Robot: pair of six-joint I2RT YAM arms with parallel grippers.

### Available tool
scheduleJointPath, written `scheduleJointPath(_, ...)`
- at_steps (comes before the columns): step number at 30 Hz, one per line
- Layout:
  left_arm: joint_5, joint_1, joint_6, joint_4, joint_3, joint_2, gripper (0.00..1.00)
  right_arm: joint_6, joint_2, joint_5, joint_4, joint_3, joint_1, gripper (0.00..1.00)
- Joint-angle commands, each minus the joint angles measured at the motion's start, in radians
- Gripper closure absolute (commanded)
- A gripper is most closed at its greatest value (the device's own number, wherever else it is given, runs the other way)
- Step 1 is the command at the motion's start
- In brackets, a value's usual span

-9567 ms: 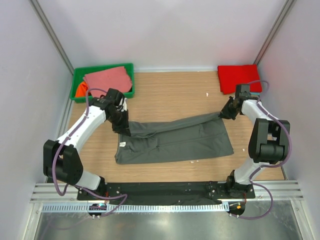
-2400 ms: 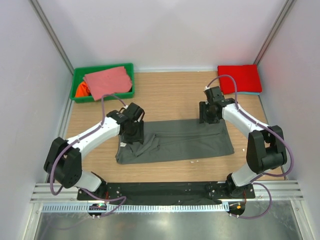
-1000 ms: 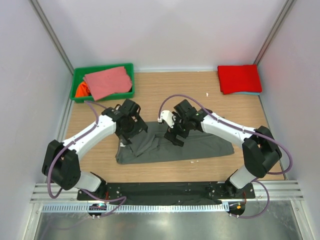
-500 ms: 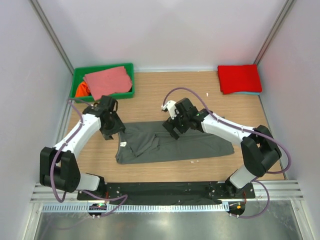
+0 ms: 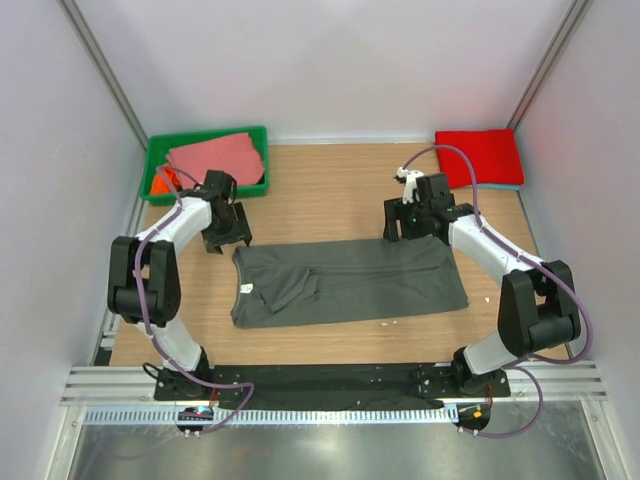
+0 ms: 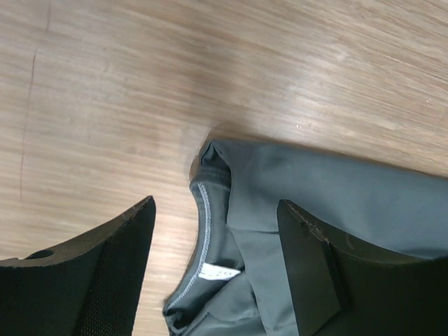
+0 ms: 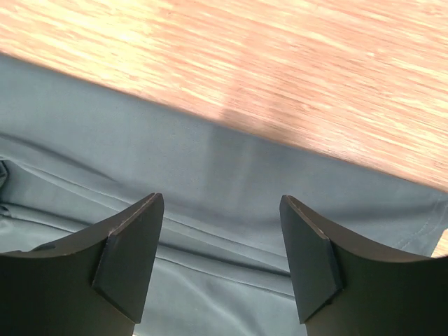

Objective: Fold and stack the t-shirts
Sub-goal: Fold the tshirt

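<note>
**Position.** The dark grey t-shirt (image 5: 350,282) lies flat at the middle of the table (image 5: 330,190), nearer the near edge than the far one. It is narrowed lengthwise into a band. A red t-shirt (image 5: 478,157) is stacked in the far right corner. A green bin (image 5: 205,137) holding a salmon-pink t-shirt (image 5: 215,158) stands in the far left corner.

**Grippers.** The left gripper (image 6: 217,208) is held above the band's far left corner, over the collar (image 6: 203,210). Its fingers (image 6: 119,266) are spread and nothing is clamped. The right gripper (image 7: 220,201) is held over the band's far edge, toward the right end. Its fingers are likewise apart and empty.

**Hazards.**
- Only the upper layer may be pinched at the far edge, because the cloth is doubled there. The band would then be opened instead of folded.
- The collar rib may be taken alone by the left gripper. That corner would then be stretched and the fold skewed.
- A slanted crease is likely if the two ends are lifted unevenly.
- The rumpled cloth near the neck label (image 5: 247,288) may be bunched further if the band is dragged over the wood.

**Orientation.** The long axis runs parallel to the table's near edge. The neck is pointed toward the left edge and the hem toward the right edge.
</note>
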Motion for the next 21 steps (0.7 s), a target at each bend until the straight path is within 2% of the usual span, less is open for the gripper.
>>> scheduleJointPath(1, 0.015, 0.001, 0.085, 0.067, 0.056, 0.027, 0.28, 0.022, -0.044, -0.078, 0.02, 0.007, -0.001, 0.28)
scheduleJointPath(5, 0.017, 0.001, 0.138, 0.067, 0.078, 0.077, 0.29, 0.054, -0.042, -0.083, 0.043, -0.011, -0.017, 0.31)
scheduleJointPath(11, 0.052, 0.0, 0.139, 0.093, 0.013, 0.084, 0.37, 0.12, -0.033, -0.121, 0.075, -0.017, -0.098, 0.45)
scheduleJointPath(16, 0.061, 0.001, 0.148, 0.129, -0.022, 0.082, 0.44, 0.122, -0.024, -0.144, 0.075, 0.007, -0.11, 0.48)
scheduleJointPath(21, 0.083, 0.001, 0.152, 0.133, -0.018, 0.114, 0.47, 0.117, -0.021, -0.146, 0.074, 0.009, -0.11, 0.49)
